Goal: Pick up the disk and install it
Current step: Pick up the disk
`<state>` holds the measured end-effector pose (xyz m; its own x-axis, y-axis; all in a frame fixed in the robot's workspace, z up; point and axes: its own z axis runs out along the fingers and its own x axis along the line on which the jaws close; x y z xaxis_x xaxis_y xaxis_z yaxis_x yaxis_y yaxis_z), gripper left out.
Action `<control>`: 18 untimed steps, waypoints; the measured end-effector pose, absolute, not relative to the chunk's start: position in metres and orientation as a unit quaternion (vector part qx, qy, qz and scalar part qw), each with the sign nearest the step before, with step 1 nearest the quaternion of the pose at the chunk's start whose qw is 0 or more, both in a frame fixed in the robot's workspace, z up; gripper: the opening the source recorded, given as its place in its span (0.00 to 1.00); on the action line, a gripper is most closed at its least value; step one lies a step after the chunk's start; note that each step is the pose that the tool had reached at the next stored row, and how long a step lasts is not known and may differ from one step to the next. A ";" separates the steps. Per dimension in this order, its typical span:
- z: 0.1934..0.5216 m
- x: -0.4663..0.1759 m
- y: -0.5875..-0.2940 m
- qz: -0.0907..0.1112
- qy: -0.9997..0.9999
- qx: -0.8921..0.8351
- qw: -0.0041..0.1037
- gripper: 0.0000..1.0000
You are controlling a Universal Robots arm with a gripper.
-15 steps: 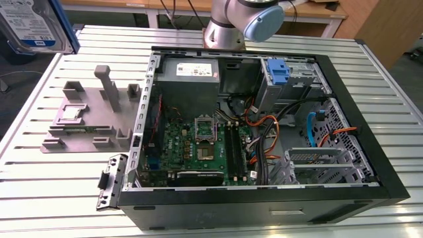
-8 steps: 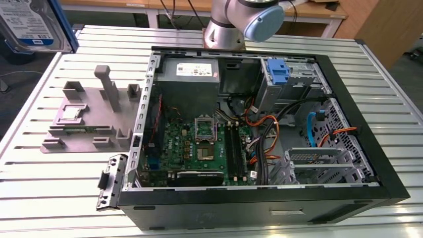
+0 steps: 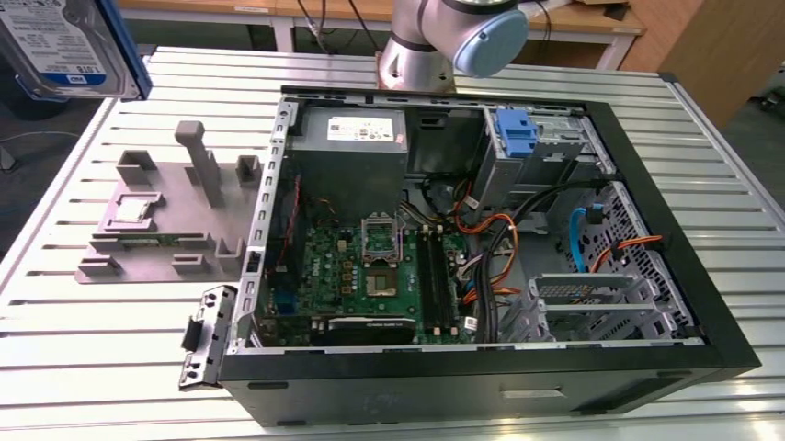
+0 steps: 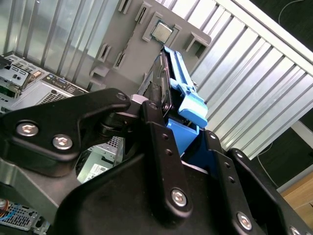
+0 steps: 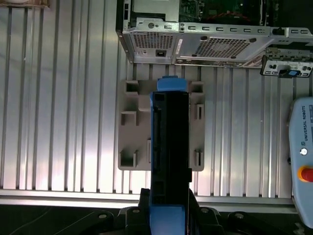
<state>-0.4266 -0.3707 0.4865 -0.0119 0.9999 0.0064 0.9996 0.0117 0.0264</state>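
Exterior view, upper left of the frame: holds the disk (image 3: 68,41) high above the slatted metal table (image 3: 73,367), white-and-blue label facing the camera, blue rail along its edge. Keeps it well apart from the open computer case (image 3: 491,230) at the centre and right of the frame. Leaves a grey fixture plate (image 3: 160,220) lying on the table at the exterior view's left, just beside the case, with a small square chip (image 3: 132,213) seated in it. Shows a bare blue bracket (image 3: 517,138) inside the case near its upper right, and the arm's base (image 3: 442,37) at the top centre of the frame.

Second wrist view: pinches the disk (image 4: 168,88) with the gripper (image 4: 161,115), black fingers (image 4: 151,127) pressed against it, blue carrier sticking out past them; fixture plate (image 4: 132,44) and chip (image 4: 161,32) beyond.

First wrist view: presents the disk (image 5: 170,147) edge-on in the gripper (image 5: 168,208), hanging over the fixture plate (image 5: 129,122), with the case (image 5: 195,44) past it and a grey pendant with a red button (image 5: 303,147) on the table
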 end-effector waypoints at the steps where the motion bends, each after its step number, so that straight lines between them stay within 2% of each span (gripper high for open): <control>1: 0.487 -0.426 -0.371 0.012 0.711 0.703 0.007 0.37; 18: 0.487 -0.418 -0.371 0.012 0.711 0.703 0.007 0.37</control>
